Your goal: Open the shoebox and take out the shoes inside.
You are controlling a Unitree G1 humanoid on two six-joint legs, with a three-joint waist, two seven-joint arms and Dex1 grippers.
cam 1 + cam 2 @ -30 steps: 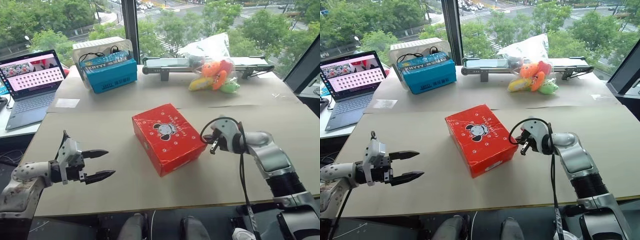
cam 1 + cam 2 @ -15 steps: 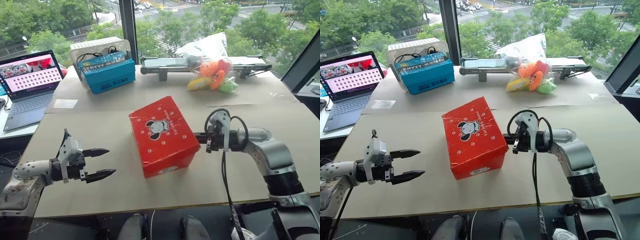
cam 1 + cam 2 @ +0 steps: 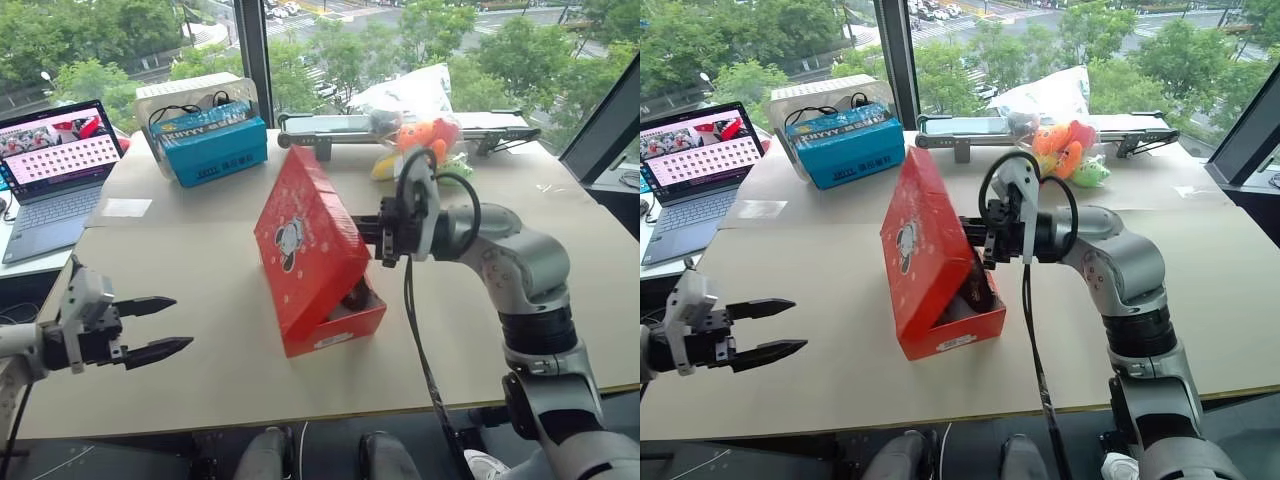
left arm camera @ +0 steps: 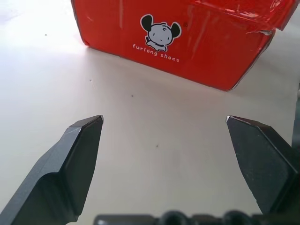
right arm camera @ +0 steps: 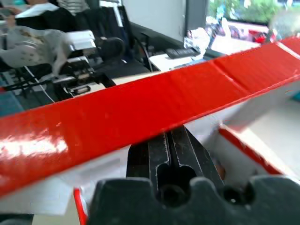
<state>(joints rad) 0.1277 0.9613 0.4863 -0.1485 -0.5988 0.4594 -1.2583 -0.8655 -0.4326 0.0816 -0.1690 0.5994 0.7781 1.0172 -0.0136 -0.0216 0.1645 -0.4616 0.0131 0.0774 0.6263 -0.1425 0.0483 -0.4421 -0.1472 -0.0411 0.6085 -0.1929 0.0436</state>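
The red shoebox (image 3: 335, 328) stands mid-table with its hinged lid (image 3: 298, 235) tipped up steeply, the cartoon mouse print facing left. My right gripper (image 3: 360, 229) is shut and pushed level under the lid's free edge, which rests on the fingers (image 5: 171, 140); the red lid rim (image 5: 140, 115) crosses just above them. A dark shoe (image 3: 357, 294) shows in the gap inside the box. My left gripper (image 3: 180, 322) hovers open over the table well left of the box, pointing at the box's side (image 4: 187, 37), with nothing between its fingers.
At the back left stand an open laptop (image 3: 55, 160) and a blue box with white lettering (image 3: 215, 145). At the back are a long black-and-silver device (image 3: 330, 125), plush toys (image 3: 425, 140) and a plastic bag. The table's front edge (image 3: 300, 405) is close.
My right gripper rose and swung left under the lid, lifting it from almost flat to steeply up. My left gripper drew away to the left, still open.
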